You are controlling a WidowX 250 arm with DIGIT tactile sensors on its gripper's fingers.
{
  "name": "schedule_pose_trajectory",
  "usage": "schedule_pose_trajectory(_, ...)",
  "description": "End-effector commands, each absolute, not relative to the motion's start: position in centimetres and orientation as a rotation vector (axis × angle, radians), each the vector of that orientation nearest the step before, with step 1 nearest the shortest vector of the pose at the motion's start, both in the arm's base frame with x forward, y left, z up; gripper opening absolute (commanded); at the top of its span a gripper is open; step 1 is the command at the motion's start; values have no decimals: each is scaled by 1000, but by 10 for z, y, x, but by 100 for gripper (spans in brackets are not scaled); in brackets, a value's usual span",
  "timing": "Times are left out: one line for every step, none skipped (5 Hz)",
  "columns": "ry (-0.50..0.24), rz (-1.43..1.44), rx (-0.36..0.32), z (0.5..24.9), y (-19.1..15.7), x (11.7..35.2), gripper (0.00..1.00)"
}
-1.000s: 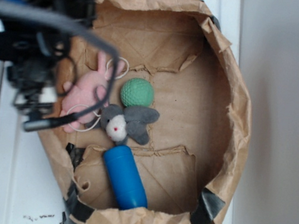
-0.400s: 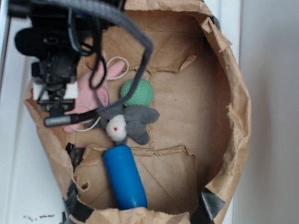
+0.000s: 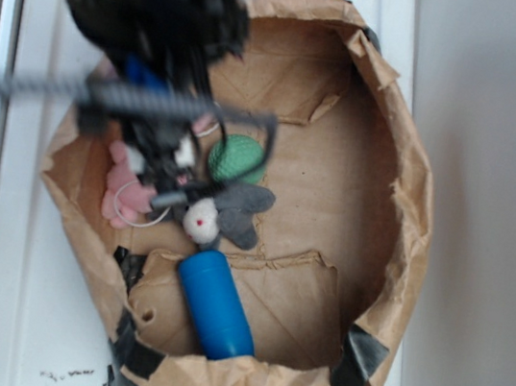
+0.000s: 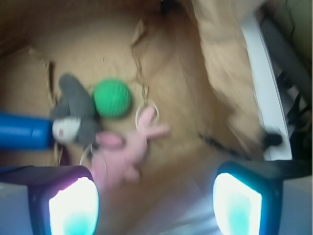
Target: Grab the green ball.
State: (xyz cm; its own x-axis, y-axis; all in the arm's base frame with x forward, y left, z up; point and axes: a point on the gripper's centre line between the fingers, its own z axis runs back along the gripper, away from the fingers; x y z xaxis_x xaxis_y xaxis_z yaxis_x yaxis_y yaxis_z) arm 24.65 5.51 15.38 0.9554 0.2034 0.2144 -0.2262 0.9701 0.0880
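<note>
The gripper (image 4: 155, 205), its two glowing pads spread wide and holding nothing, hangs above the near part of the crumpled brown paper bag (image 4: 215, 63). The small round mint-green ball with a dimpled surface (image 4: 112, 98) lies ahead of it and off toward the left pad, on the bag's floor. To take it well, the open jaws probably need to travel forward and left until the ball sits midway between them, then descend straight and close.

The pink plush rabbit with its white ring (image 4: 128, 149) lies directly between gripper and ball, so a low approach risks snagging it. The grey plush mouse (image 4: 74, 117) touches the ball's left side, and the smooth blue cylinder (image 4: 24, 131) lies beyond, further left.
</note>
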Motion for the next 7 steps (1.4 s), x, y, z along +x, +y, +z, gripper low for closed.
schedule_pose_trajectory(-322, 471, 120, 152, 47, 260, 100)
schedule_pose_trajectory(-372, 608, 18, 148, 73, 252, 100)
schedule_pose_trajectory(-397, 624, -36, 129, 93, 263, 100)
schedule_pose_trajectory(-387, 618, -39, 124, 104, 279, 100)
schedule_pose_trajectory(-392, 613, 9, 123, 120, 291, 100)
schedule_pose_trajectory(-442, 540, -27, 114, 123, 287, 100)
schedule_pose_trajectory(-493, 505, -73, 105, 115, 285, 100)
